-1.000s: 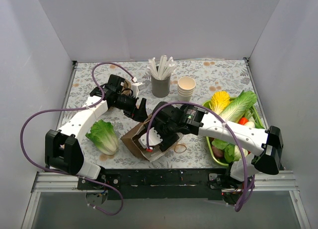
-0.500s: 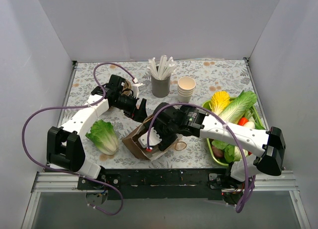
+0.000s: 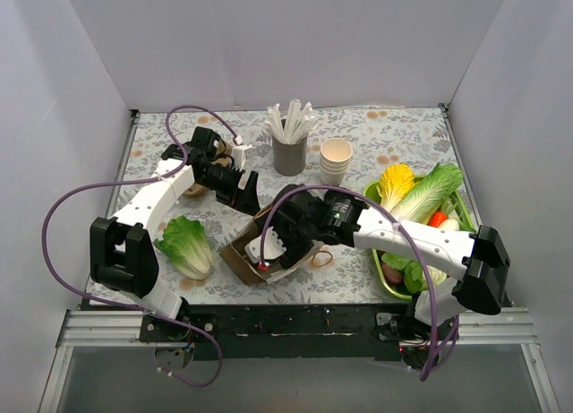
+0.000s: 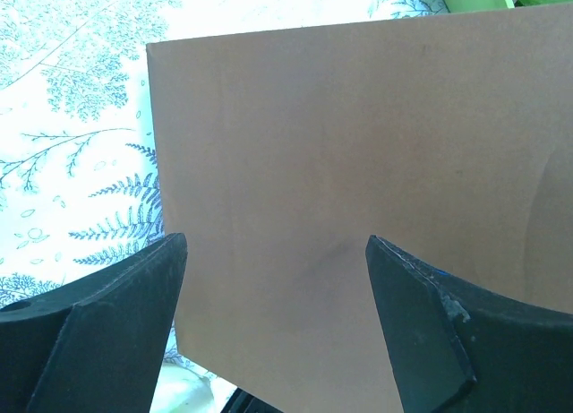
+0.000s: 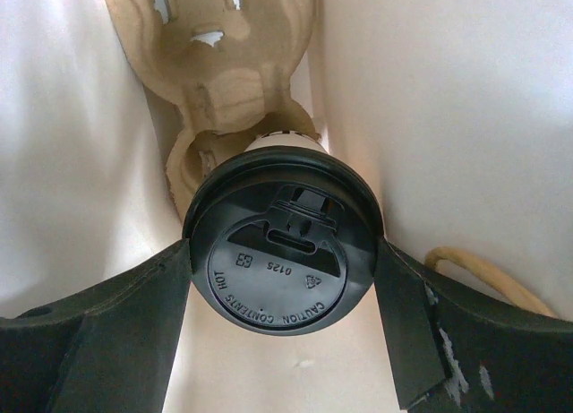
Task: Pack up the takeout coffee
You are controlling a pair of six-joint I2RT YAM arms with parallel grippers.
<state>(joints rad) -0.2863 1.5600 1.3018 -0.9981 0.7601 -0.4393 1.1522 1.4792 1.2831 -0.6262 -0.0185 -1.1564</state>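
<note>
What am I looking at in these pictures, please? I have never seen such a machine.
The left arm and right arm are robots bolted to a table. One picture comes from a camera above. The other two come from cameras on the wrists. On the table lie a brown paper bag, a lettuce, a cup of white sticks, a stack of paper cups and vegetables. The right pincer grips a coffee cup with a black lid, inside the bag. The left pincer is open, facing the bag's outside.
</note>
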